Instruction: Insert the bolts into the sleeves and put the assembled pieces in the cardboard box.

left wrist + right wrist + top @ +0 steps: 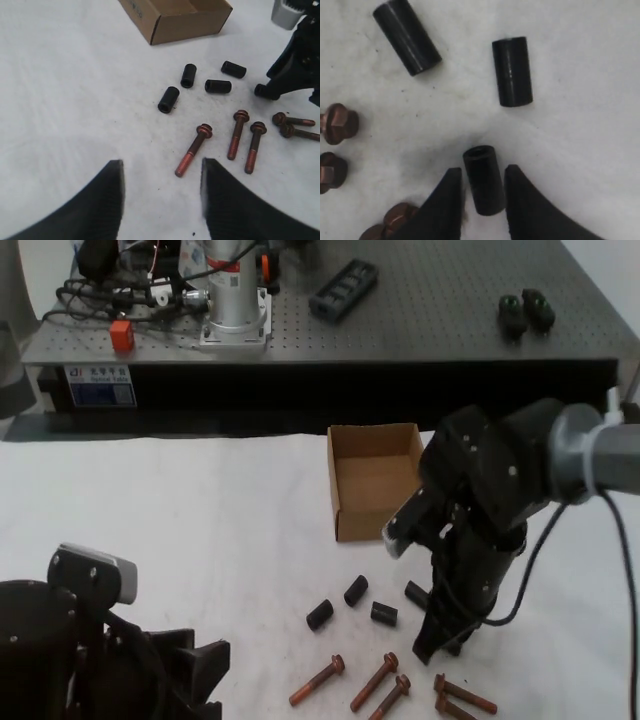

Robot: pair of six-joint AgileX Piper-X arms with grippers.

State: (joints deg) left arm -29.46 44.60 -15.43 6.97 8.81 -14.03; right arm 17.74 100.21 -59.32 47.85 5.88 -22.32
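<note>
Several black sleeves lie on the white cloth: (319, 615), (355, 590), (384, 614), (416, 592). Several copper bolts (374, 681) lie just nearer than them. My right gripper (483, 170) points down at the right end of the group, its fingers apart on both sides of another sleeve (484, 192) that rests on the cloth. Two loose sleeves (512, 71) (407, 37) lie just beyond it. My left gripper (161, 195) hangs open above bare cloth, short of the nearest bolt (194, 150). The cardboard box (372, 480) stands open behind the sleeves.
A dark metal bench (400, 310) with cables and fixtures runs behind the white cloth. Bolt heads (340, 122) lie close beside the right gripper. Free cloth stretches left of the box and the parts.
</note>
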